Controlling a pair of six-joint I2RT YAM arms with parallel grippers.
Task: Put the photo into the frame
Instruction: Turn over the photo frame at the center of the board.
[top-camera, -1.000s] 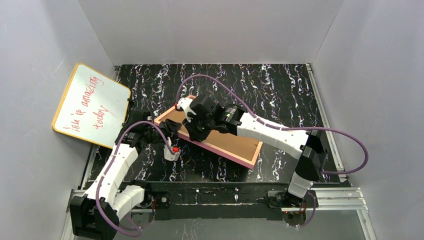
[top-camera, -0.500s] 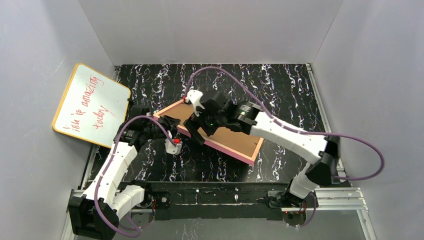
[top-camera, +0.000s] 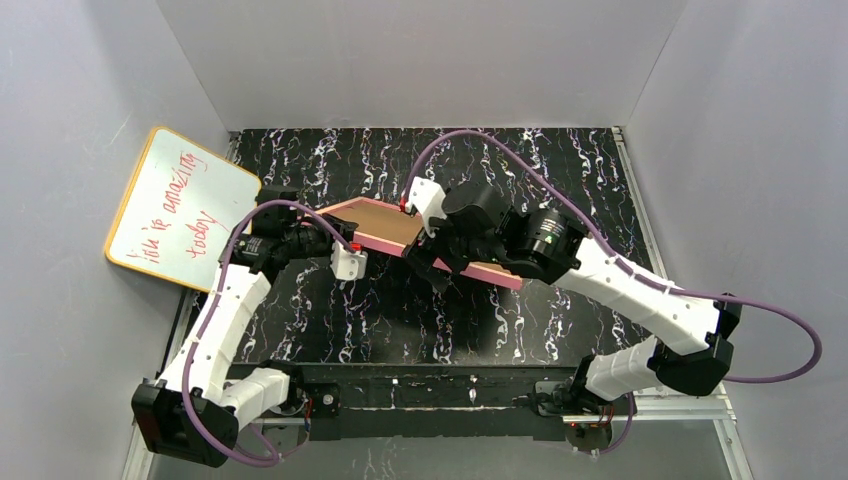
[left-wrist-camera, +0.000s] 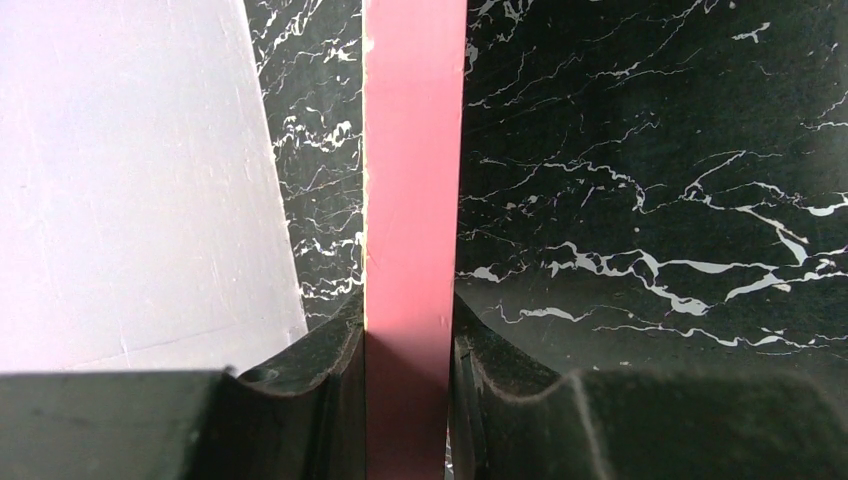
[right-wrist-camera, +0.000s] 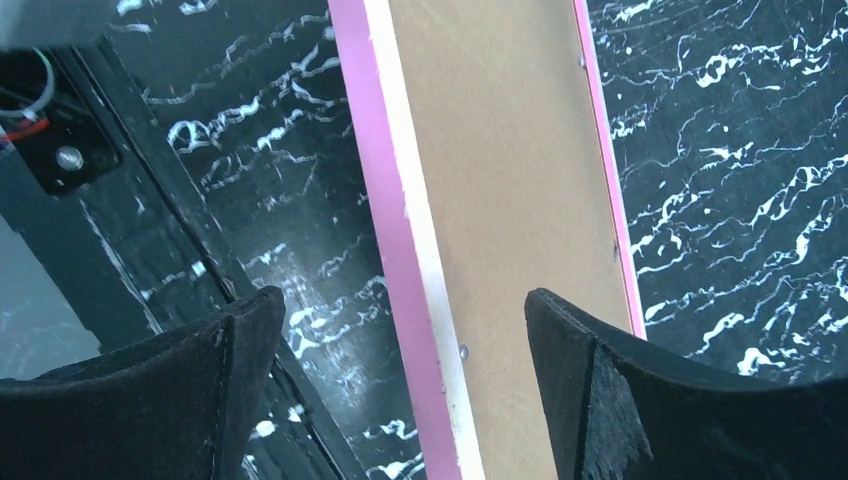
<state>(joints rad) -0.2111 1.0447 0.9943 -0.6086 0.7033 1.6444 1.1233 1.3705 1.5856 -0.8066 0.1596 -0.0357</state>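
Pink rim in the pinch! The left gripper (left-wrist-camera: 408, 335) is clamped narrow on one end of the frame (top-camera: 380, 222), pads on either face, and that is the only hold on it. It hangs at a slant over the table (top-camera: 560, 180), tan reverse up, the brown backing board (right-wrist-camera: 500, 200) sitting inside the rim. The right gripper (right-wrist-camera: 400, 320) hovers above the other half with its fingers spread wide, straddling the frame and touching nothing. No sea print on show. A white strip (right-wrist-camera: 425, 250) runs between rim and board in the right wrist view, but whether that is the photo's margin I cannot tell.

Here's the danger: a long frame held by one end wants to swing, so it could pivot in that pinch and droop. Tilt it further and the board, plus whatever lies under it, may slide out. And if the right arm drops carelessly, a wide finger could clip the rim and knock it loose.
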